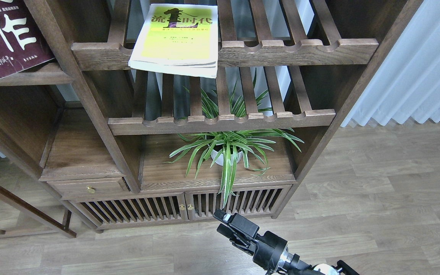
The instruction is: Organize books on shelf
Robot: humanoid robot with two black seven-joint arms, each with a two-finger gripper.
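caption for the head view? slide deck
Yellow-green book overhangs the top slatted rack, maroon book at left, gripper low and empty.

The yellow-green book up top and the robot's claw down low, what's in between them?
In the head view, between the yellow-green book and the claw sit an empty slatted rack and a striped-leaf plant in a white pot.

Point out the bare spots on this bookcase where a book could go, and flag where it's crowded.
Free: the solid board above the small drawer, left of the plant; also the lower slatted rack, bare across its width. Crowded: the potted plant fills its compartment, the yellow-green book overhangs the upper rack's front rail, and the maroon book takes the top-left shelf.
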